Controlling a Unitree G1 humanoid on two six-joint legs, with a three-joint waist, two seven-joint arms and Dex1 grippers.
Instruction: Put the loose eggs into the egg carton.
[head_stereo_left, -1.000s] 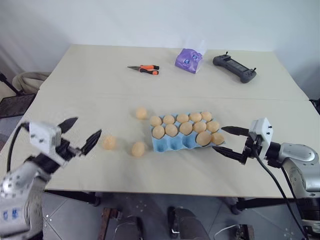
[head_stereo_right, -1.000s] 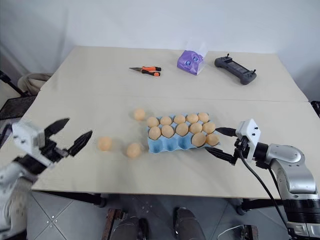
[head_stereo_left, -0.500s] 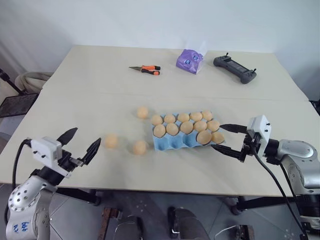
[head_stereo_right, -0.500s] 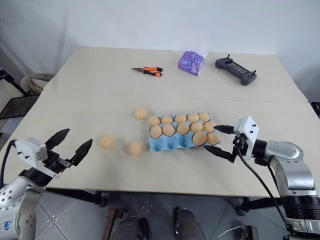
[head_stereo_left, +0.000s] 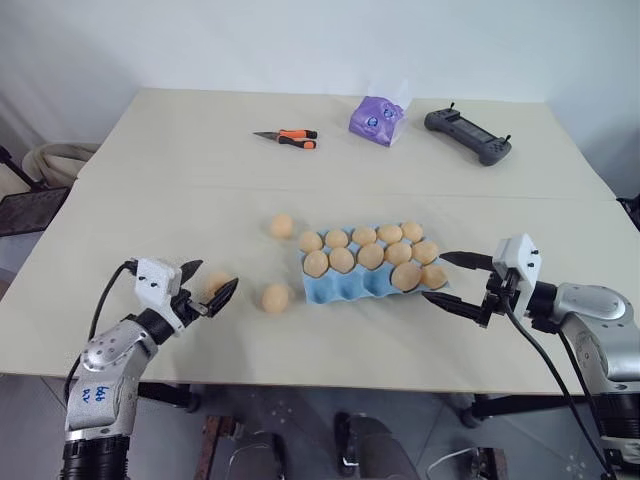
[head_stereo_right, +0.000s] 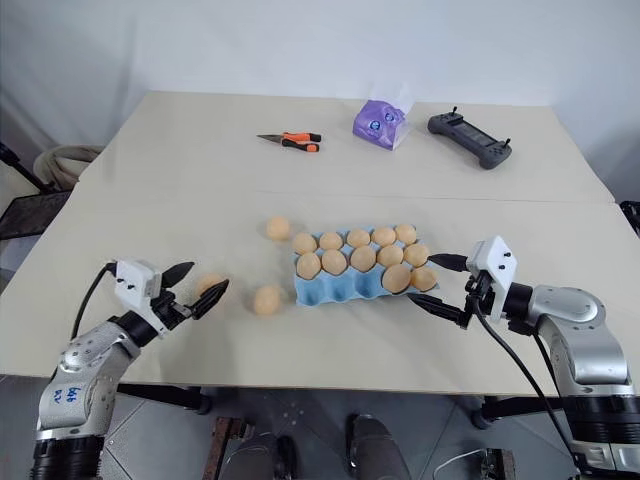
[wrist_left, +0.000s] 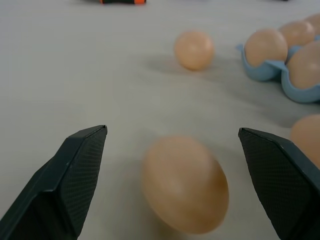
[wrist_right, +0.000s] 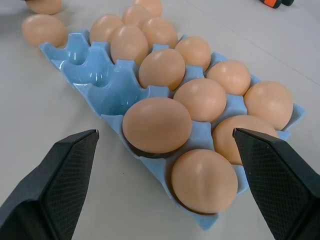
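The light blue egg carton (head_stereo_left: 345, 288) lies right of the table's middle and holds several eggs; its front-left cups are bare. Three loose eggs lie to its left: one behind (head_stereo_left: 283, 225), one close to the carton's front corner (head_stereo_left: 275, 297), and the leftmost one (head_stereo_right: 208, 287). My left gripper (head_stereo_left: 218, 273) is open and low over the table, with its fingers on either side of the leftmost egg (wrist_left: 185, 182) without touching it. My right gripper (head_stereo_left: 435, 276) is open at the carton's right end, facing the filled cups (wrist_right: 157, 125).
At the far side of the table lie orange-handled pliers (head_stereo_left: 290, 138), a purple bag (head_stereo_left: 377, 120) and a black controller (head_stereo_left: 468, 135). A seam runs across the table behind the eggs. The near table edge is just below both grippers.
My left gripper has dropped and moved slightly inward, from higher up on the left to around the leftmost egg. The right gripper and the eggs have stayed put.
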